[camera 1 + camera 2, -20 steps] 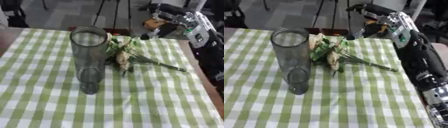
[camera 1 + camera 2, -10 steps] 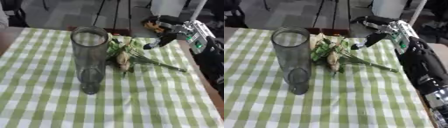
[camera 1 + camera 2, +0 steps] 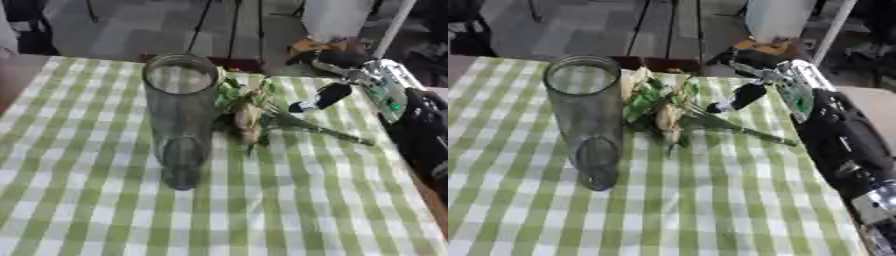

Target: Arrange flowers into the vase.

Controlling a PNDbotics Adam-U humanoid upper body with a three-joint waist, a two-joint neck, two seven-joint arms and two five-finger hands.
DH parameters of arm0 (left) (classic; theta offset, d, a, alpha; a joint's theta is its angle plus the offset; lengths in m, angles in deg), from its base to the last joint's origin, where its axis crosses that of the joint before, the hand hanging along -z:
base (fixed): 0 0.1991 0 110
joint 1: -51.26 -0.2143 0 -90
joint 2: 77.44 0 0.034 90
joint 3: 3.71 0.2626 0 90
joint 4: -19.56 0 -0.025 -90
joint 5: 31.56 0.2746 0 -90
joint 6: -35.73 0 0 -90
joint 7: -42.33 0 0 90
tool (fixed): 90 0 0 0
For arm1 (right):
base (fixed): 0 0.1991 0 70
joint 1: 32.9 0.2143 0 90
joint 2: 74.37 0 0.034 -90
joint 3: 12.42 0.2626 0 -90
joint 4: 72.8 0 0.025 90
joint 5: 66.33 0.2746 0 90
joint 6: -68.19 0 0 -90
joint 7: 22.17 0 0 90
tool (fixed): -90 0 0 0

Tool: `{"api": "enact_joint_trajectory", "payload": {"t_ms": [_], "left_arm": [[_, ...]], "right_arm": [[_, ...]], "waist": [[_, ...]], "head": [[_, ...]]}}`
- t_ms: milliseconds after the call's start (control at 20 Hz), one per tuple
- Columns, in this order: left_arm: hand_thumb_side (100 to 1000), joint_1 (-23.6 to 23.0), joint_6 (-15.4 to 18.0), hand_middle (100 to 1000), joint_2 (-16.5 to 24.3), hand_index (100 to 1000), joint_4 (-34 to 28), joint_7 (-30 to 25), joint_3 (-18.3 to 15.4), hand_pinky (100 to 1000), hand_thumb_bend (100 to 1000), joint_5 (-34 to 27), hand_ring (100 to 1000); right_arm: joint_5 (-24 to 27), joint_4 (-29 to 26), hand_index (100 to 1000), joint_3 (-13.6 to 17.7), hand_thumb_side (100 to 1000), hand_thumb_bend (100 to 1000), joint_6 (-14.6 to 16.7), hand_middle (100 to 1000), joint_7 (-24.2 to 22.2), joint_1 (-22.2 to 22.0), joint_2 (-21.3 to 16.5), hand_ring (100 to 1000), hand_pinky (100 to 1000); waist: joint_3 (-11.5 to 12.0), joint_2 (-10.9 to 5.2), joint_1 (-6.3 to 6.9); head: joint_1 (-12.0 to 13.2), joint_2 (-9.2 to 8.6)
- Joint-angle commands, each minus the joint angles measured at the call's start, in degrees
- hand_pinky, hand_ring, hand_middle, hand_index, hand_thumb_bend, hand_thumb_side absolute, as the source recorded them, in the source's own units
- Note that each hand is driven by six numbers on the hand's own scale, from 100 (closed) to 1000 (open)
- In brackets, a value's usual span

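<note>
A tall clear glass vase [image 3: 181, 120] stands upright on the green checked tablecloth [image 3: 289, 200], with nothing inside it. A small bunch of pale flowers [image 3: 249, 112] with green leaves lies flat just right of the vase, its stems [image 3: 337, 135] pointing right. My right hand [image 3: 339, 61] comes in from the upper right and hovers above the stem end of the bunch. Its fingers [image 3: 319, 96] stretch down and left toward the flowers, open, holding nothing. No fingertip touches the leaves. My left hand shows in no view.
My right forearm [image 3: 833, 135] runs along the table's right edge [image 3: 430, 200]. Beyond the far edge are tripod legs and a white bin [image 3: 337, 17] on the floor. Checked cloth spreads in front of the vase and to its left.
My right hand has come down from the far right corner toward the flowers, its fingers stretching out. The vase and the bunch have not moved.
</note>
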Motion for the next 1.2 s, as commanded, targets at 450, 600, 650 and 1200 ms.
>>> {"api": "enact_joint_trajectory", "payload": {"t_ms": [450,600,650,1200], "left_arm": [[871,0.9,0.0,931,0.5,955,-0.8,-0.2,0.1,532,100,-0.3,829],[873,0.9,0.0,931,0.4,955,-0.8,-0.2,0.2,532,100,-0.3,829],[874,1.0,-0.1,932,0.4,955,-0.8,-0.2,0.2,532,100,-0.3,829],[876,1.1,0.0,932,0.2,955,-0.8,-0.4,0.3,531,100,-0.5,829]], "right_arm": [[-3.1,3.2,954,-0.6,577,621,1.1,883,3.9,-0.2,0.4,937,829],[-3.9,3.8,946,-0.8,585,615,1.3,875,4.7,-0.2,0.8,926,820],[-4.2,4.0,940,-0.7,591,613,1.2,868,5.3,-0.2,1.0,916,811],[-10.2,6.1,895,0.1,620,538,-0.7,820,15.1,0.3,3.1,864,768]], "waist": [[0.1,-0.56,0.22],[0.2,-0.43,0.20],[0.2,-0.40,0.18],[0.4,0.05,0.22]], "head": [[-0.1,-0.63],[0.0,-0.73],[0.0,-0.77],[-0.1,-1.06]]}}
